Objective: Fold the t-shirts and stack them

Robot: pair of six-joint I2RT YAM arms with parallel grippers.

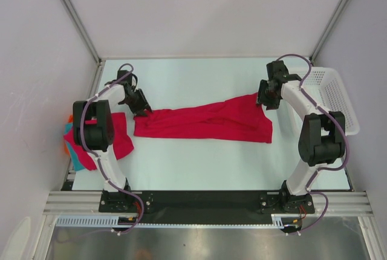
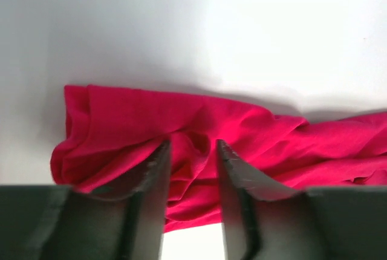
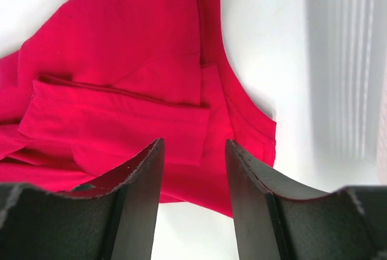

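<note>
Red t-shirt point(image 1: 205, 121) lies stretched left to right across the middle of the white table point(image 1: 199, 78), rumpled, with the right end wider and angled toward the far side. Left gripper point(image 1: 143, 110) sits at the shirt's left end. In the left wrist view its jaws are partly apart, tips down at the bunched cloth point(image 2: 121, 127), and no fold is visibly clamped between them. Right gripper point(image 1: 264, 101) is at the shirt's far-right corner. From the right wrist view its jaws are partly apart, just over a flat folded sleeve point(image 3: 121, 112), holding nothing. Second red shirt point(image 1: 121, 136) lies at the table's left edge, partly under the left arm, well apart from the right gripper, with an orange garment point(image 1: 65, 149) and a teal garment point(image 1: 78, 164) poking out on its left side. White mesh basket point(image 1: 338, 100) stands at the right edge, beside the right arm.
</note>
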